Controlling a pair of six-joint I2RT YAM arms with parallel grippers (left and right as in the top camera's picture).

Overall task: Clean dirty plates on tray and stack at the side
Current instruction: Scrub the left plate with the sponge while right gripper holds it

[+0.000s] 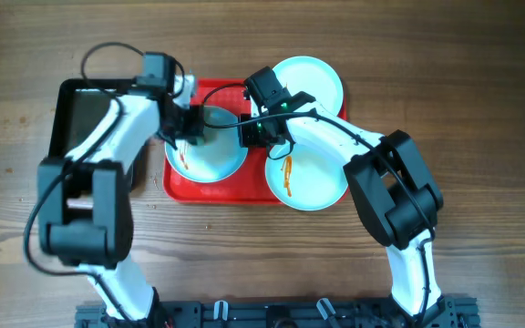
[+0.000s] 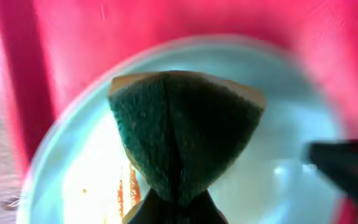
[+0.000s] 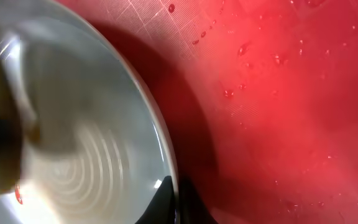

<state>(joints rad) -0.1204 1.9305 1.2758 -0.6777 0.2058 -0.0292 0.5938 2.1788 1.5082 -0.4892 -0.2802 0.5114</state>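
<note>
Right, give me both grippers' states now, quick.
Left gripper: closed, holding the sponge.
Right gripper: closed, pinching the rim of the plate.

A robot lab bench: white arms [image 1: 117, 137] mounted on a black rail [image 1: 272, 314] edging a wooden tabletop [image 1: 481, 91].
</note>
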